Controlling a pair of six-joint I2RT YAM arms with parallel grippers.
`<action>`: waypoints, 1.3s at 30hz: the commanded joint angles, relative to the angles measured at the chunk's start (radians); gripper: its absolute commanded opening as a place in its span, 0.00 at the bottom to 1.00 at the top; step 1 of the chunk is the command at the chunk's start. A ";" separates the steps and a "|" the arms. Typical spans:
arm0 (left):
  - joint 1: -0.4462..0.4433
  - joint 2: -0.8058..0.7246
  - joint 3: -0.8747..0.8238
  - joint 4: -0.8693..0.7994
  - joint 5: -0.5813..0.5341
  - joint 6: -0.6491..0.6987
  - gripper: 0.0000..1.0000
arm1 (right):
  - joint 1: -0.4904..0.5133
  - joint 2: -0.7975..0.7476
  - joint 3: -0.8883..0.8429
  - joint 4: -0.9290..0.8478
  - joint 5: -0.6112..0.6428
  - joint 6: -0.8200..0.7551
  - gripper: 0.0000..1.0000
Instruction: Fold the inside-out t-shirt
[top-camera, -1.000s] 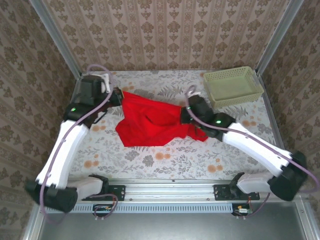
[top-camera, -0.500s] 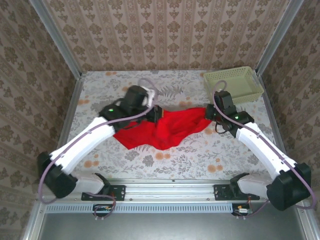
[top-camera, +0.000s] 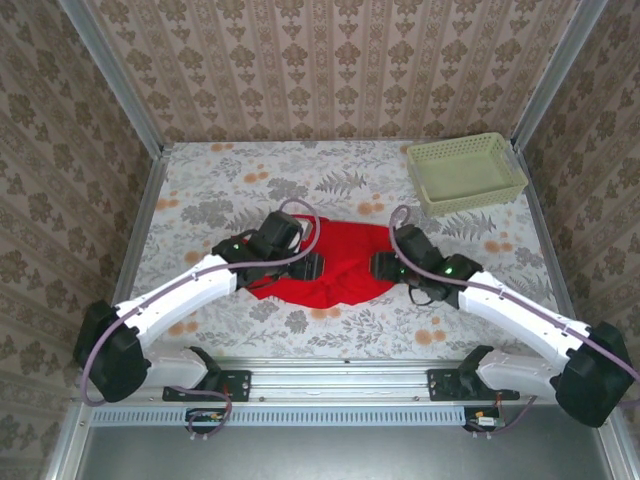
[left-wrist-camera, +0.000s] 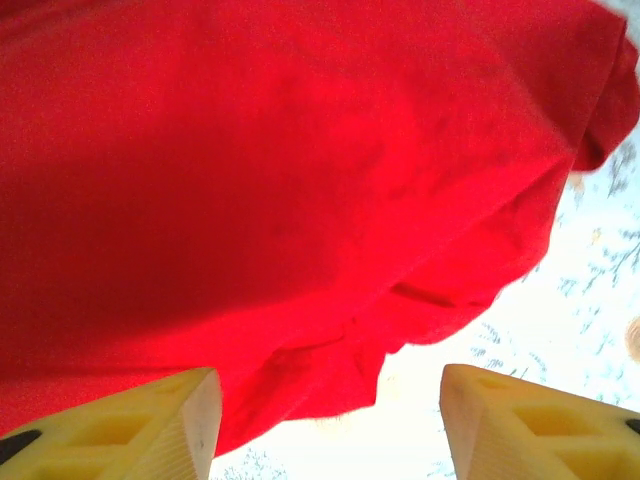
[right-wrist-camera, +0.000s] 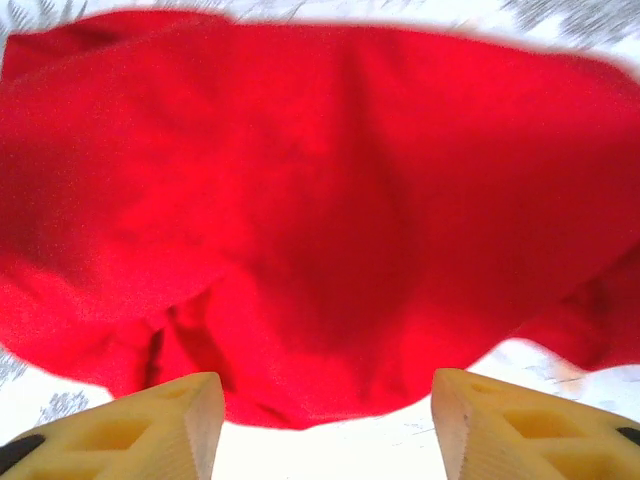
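Release: left gripper (left-wrist-camera: 325, 405) and right gripper (right-wrist-camera: 325, 405) now gape empty, plain red cloth t-shirt (top-camera: 340, 258) dropped bunched just ahead; fold unfinished.

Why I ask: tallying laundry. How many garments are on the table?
1: the t-shirt, bunched near the table's middle; anything beneath it would be hidden.

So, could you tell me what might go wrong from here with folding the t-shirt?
The t-shirt lies bunched and creased, not spread flat, so any fold may come out lopsided. The left gripper and right gripper, both open, sit close together at the cloth; a grab there could catch several layers, or the arms could bump.
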 joint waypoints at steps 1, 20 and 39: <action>-0.013 0.016 -0.073 0.064 -0.005 0.014 0.56 | 0.087 0.083 -0.040 0.149 -0.045 0.075 0.56; 0.003 0.354 -0.004 0.214 -0.060 0.064 0.47 | -0.021 0.412 0.014 0.205 0.015 0.097 0.37; 0.076 0.170 -0.071 0.354 0.156 0.017 0.00 | 0.079 0.179 -0.011 0.347 -0.093 -0.028 0.39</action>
